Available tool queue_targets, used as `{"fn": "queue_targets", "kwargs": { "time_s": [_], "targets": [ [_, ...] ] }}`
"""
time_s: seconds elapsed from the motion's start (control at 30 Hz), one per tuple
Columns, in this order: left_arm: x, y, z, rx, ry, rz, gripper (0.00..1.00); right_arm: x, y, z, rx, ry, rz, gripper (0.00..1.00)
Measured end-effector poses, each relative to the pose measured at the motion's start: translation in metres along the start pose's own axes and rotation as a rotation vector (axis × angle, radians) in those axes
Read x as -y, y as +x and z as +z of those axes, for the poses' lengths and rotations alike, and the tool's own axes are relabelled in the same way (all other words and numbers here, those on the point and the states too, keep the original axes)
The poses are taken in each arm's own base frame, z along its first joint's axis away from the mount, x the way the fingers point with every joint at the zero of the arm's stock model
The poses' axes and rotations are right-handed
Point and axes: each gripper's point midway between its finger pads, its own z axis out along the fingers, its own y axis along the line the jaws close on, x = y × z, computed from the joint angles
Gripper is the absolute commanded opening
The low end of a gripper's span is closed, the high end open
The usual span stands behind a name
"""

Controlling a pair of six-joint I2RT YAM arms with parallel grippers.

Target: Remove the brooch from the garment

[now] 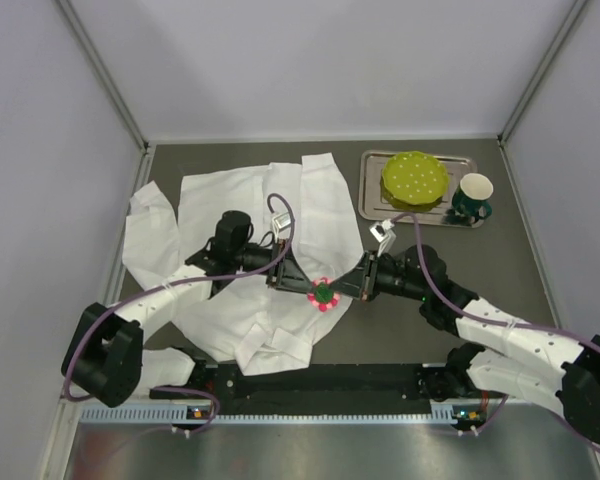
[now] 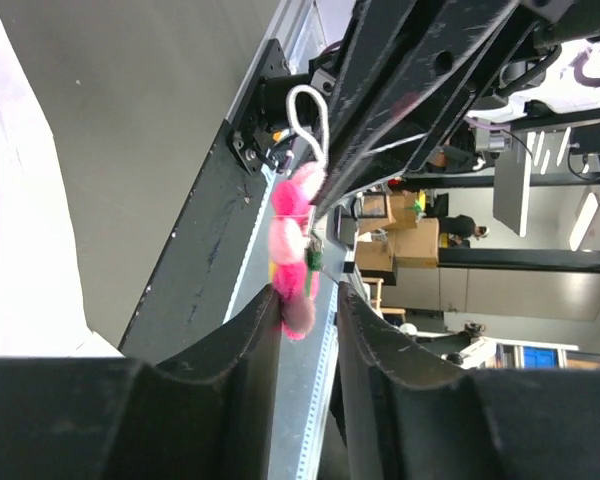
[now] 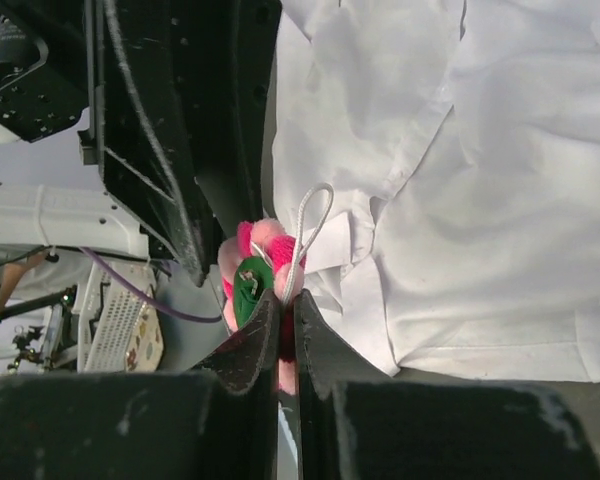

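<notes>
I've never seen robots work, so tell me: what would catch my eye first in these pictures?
A bright pink flower brooch sits mid-table between two black arms: the right gripper is pinched shut on it, the left gripper open beside it. A big wrinkled white shirt sprawls over the table's left half. Far right, a metal tray holds a yellow-green dotted plate, a teal mug at its right end.
</notes>
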Motion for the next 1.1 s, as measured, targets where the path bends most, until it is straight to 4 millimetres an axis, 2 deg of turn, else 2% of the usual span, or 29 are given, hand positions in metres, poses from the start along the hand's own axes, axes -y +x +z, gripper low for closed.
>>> {"fn": "queue_targets", "kwargs": {
  "time_s": [0.13, 0.27, 0.4, 0.53, 0.67, 0.9, 1.07, 1.1],
  "targets": [
    [0.007, -0.005, -0.005, 0.060, -0.016, 0.009, 0.51, 0.008, 0.005, -0.002, 0.022, 0.017, 0.051, 0.00],
    [0.013, -0.005, -0.015, 0.121, -0.019, 0.014, 0.52, 0.017, 0.007, -0.003, 0.041, 0.046, 0.096, 0.00],
    [0.017, -0.007, -0.018, 0.145, -0.020, 0.014, 0.53, 0.016, 0.000, -0.003, 0.079, 0.052, 0.126, 0.00],
    [0.011, -0.008, -0.016, 0.140, -0.032, -0.015, 0.59, 0.013, -0.006, -0.003, 0.110, 0.045, 0.150, 0.00],
    [0.001, -0.006, -0.011, 0.126, -0.044, -0.065, 0.60, 0.012, -0.008, -0.003, 0.119, 0.042, 0.155, 0.00],
    [-0.001, -0.001, 0.001, 0.093, -0.031, -0.099, 0.50, 0.010, -0.010, -0.003, 0.125, 0.033, 0.150, 0.00],
    [-0.007, -0.001, 0.008, 0.081, -0.034, -0.132, 0.37, 0.009, -0.010, -0.003, 0.127, 0.031, 0.148, 0.00],
    [-0.008, -0.002, 0.009, 0.081, -0.037, -0.136, 0.32, 0.009, -0.010, -0.003, 0.127, 0.031, 0.148, 0.00]
  ]
}}
